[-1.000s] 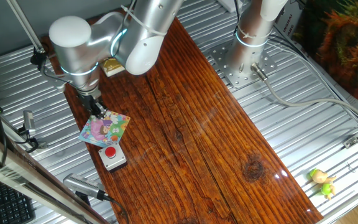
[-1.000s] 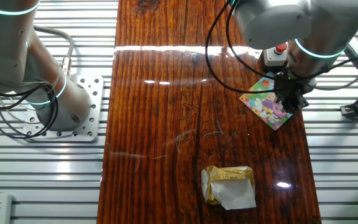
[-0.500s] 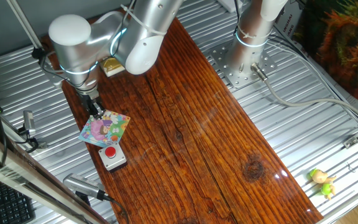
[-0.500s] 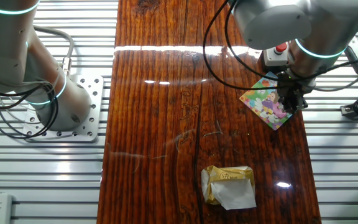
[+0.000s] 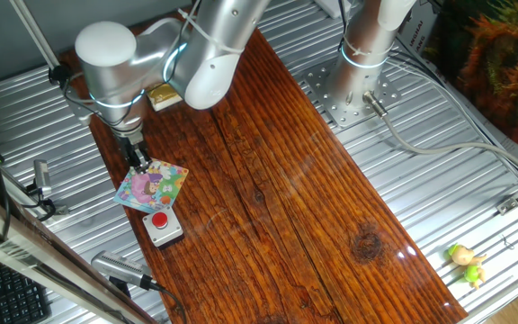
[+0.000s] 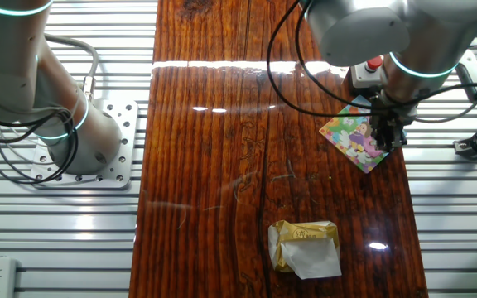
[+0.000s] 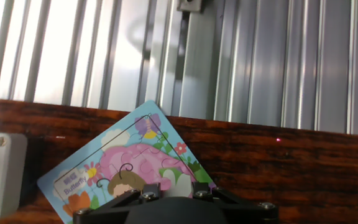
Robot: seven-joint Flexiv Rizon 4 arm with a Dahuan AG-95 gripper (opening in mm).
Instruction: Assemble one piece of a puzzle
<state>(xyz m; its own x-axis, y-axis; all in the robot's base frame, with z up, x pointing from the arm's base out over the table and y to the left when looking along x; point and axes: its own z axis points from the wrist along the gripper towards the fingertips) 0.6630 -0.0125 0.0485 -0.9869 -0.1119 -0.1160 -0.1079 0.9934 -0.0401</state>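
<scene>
The puzzle (image 5: 154, 186) is a small square board with a pastel cartoon picture, lying flat near the left edge of the wooden table. It also shows in the other fixed view (image 6: 350, 136) and in the hand view (image 7: 135, 158). My gripper (image 5: 139, 162) points straight down with its fingertips on the board's far edge, as the other fixed view (image 6: 386, 136) also shows. In the hand view the gripper (image 7: 176, 186) stands over the pink and white part of the picture, with a narrow gap between the fingers. The fingertips are hidden, so I cannot tell whether a piece is held.
A grey box with a red button (image 5: 162, 225) sits right beside the puzzle, toward the table's near end. A yellow-and-white block (image 6: 305, 247) lies farther along the table. A second arm's base (image 5: 358, 81) stands on the ribbed metal. A small toy (image 5: 466, 261) lies at the bottom right.
The arm's upper joint has shifted slightly to the right. The fingertips stay at the same spot on the puzzle, and the puzzle has not moved.
</scene>
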